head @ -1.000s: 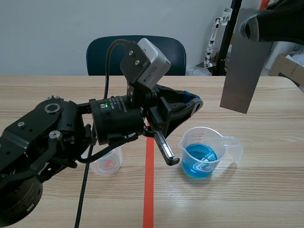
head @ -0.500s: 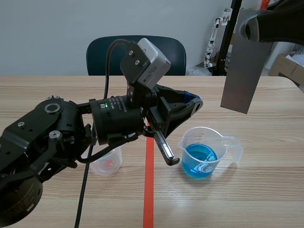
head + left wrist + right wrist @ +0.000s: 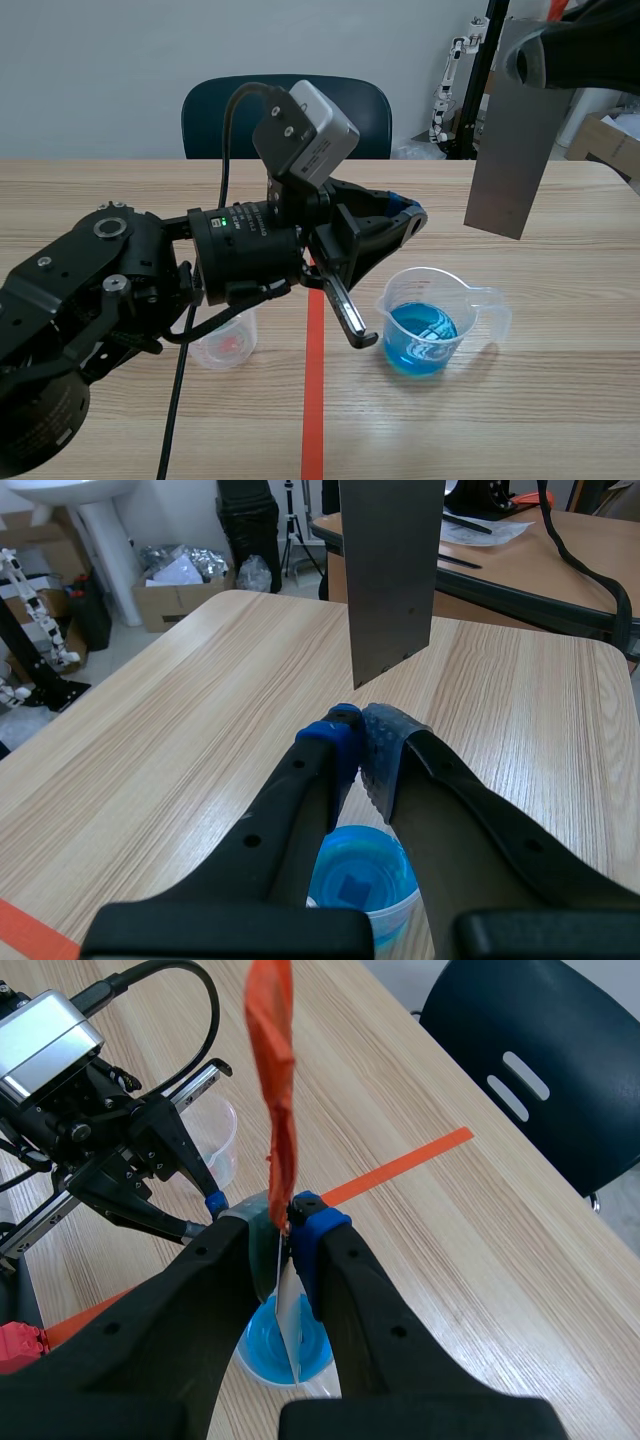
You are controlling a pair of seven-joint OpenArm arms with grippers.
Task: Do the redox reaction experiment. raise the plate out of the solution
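Hanging above beaker (image 3: 478, 306), flat grey plate (image 3: 508, 160) pinched in right end effector (image 3: 288, 1222); left end effector (image 3: 358, 742) closed.

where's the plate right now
In the scene view the plate hangs in the air at the upper right, gripped by the right hand, above the beaker and clear of its solution.
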